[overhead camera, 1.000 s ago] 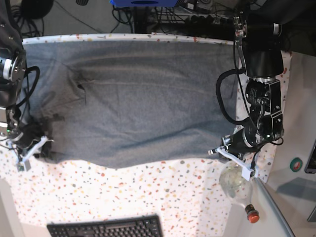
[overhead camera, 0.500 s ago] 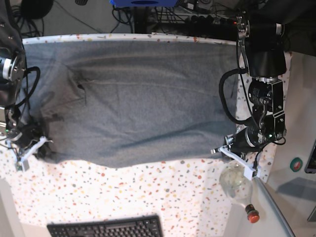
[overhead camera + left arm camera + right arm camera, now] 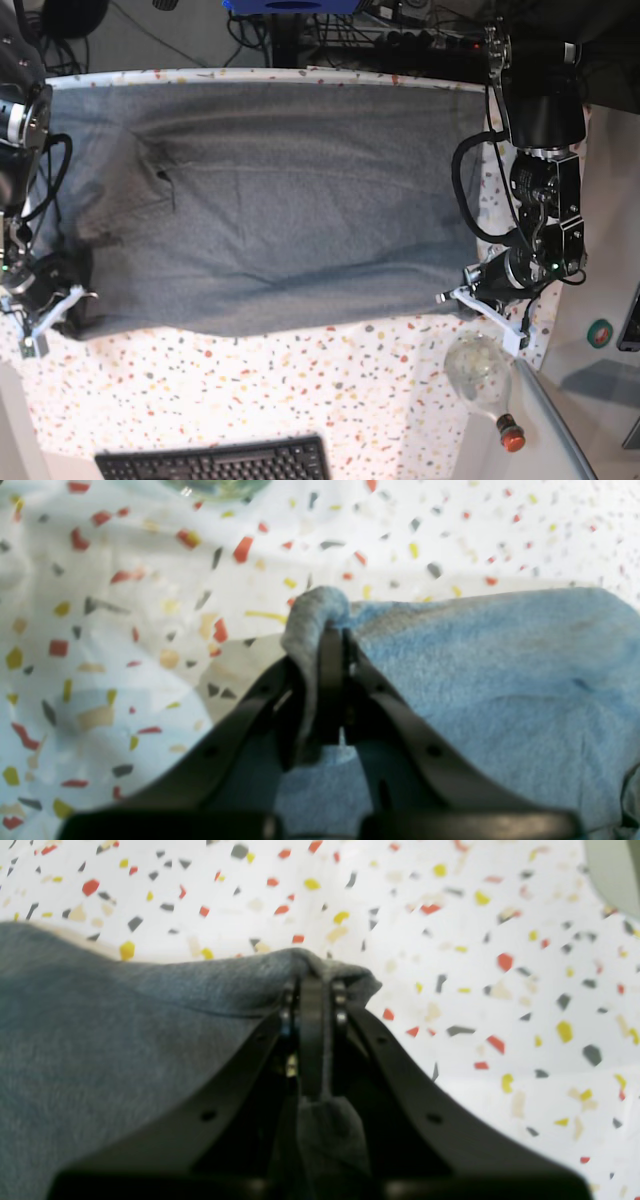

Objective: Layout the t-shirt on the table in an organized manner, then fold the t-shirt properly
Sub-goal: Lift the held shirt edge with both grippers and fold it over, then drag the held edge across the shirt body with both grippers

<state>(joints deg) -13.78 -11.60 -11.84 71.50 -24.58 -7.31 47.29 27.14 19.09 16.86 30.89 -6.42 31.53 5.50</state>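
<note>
Both grippers are clamped shut on near corners of the t-shirt (image 3: 270, 210), spread across the table (image 3: 300, 390): left gripper (image 3: 327, 630), right gripper (image 3: 312, 980). To spread it well, the arms should pull evenly outward, keeping the hem taut and straight.

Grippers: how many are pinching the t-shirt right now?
2. The left gripper is shut on one near corner of the t-shirt; the right gripper is shut on the other near corner.
</note>
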